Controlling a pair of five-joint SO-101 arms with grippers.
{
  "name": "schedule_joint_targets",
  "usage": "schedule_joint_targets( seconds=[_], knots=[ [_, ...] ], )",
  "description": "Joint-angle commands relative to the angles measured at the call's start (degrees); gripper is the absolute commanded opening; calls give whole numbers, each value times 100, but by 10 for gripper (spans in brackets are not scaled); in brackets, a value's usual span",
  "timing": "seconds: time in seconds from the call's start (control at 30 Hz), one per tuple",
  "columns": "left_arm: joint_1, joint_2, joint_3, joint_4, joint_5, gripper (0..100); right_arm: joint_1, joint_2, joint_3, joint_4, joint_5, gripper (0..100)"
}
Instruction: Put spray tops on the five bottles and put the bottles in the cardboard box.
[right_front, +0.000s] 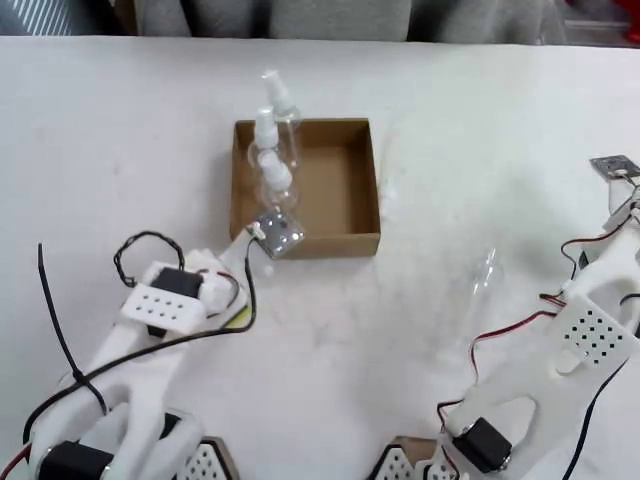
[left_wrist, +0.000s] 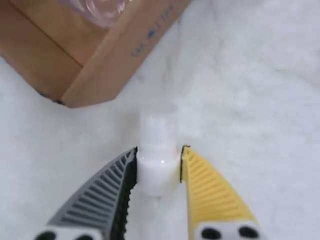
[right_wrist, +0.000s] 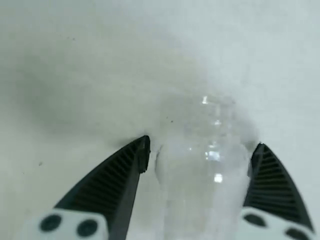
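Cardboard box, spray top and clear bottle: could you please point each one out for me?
cardboard box (right_front: 340, 244), high view, on its front wall.
spray top (left_wrist: 157, 150), left wrist view, on its white body.
clear bottle (right_wrist: 202, 155), right wrist view, on its body.

Bright, even light washes the white counter (right_front: 420, 340) almost blank. Shadows there are faint, and the white top (left_wrist: 157, 155) between the left jaws nearly melts into the pale surface ahead of them. Around the right jaws the light is dimmer, with a broad soft shadow on the counter ahead of them and off to one side, and the clear bottle (right_wrist: 205, 165) between them shows mainly by small glints of glare.
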Motion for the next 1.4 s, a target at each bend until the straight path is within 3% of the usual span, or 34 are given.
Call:
schedule_joint_targets(
  seconds=[0.0,0.27,0.43,0.67,0.77,0.9,1.17,1.37],
  knots=[
    [-48,-4,-18,-97,-62,84,-92,-66,-246,-31,70,253],
    [-48,-4,-18,-105,-62,84,-57,-66,-246,-66,114,173],
    [-48,-4,-18,-105,-62,84,-48,-75,-431,-4,44,63],
    [-48,-4,-18,-105,-62,84,13,-75,-1705,945,-1240,17],
    [-48,-4,-18,-97,-62,84,136,-75,-2136,945,-2057,18],
    [-48,-4,-18,-97,-62,84,207,-136,-2382,945,-2576,18],
    [-48,-4,-18,-97,-62,84,356,-629,-2171,963,-3692,18],
    [-154,-13,-18,-105,-70,84,286,-1481,-870,945,-3754,18]
  ],
)
